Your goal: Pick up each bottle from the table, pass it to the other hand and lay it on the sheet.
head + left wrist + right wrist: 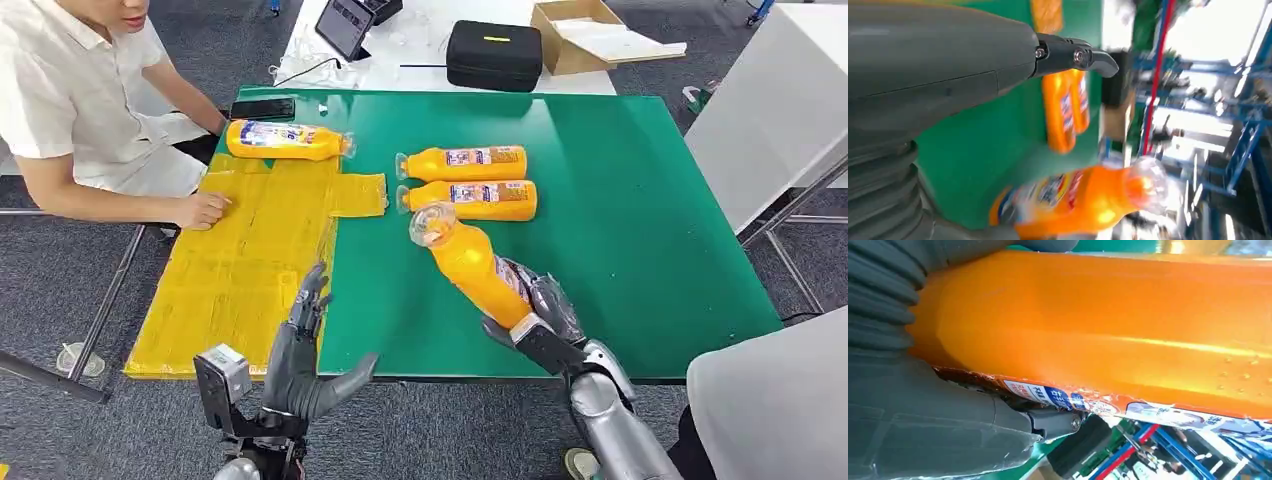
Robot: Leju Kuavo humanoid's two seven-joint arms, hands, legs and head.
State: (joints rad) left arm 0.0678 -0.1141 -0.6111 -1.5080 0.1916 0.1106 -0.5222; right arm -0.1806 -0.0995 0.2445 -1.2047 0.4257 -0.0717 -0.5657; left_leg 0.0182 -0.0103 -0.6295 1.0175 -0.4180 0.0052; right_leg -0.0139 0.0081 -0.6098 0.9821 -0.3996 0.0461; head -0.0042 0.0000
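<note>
The green surface (640, 230) stands on grey carpet; right hand (535, 310) holds an orange bottle (470, 262), its base hidden; left hand (305, 350) is spread wide.

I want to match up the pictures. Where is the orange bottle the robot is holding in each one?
Head view: held bottle right of centre, tilted, gripped by the right hand.
Left wrist view: held bottle along the lower edge, clear cap to the right.
Right wrist view: held bottle close up across the picture.
Shared landmark: the green table.
</note>
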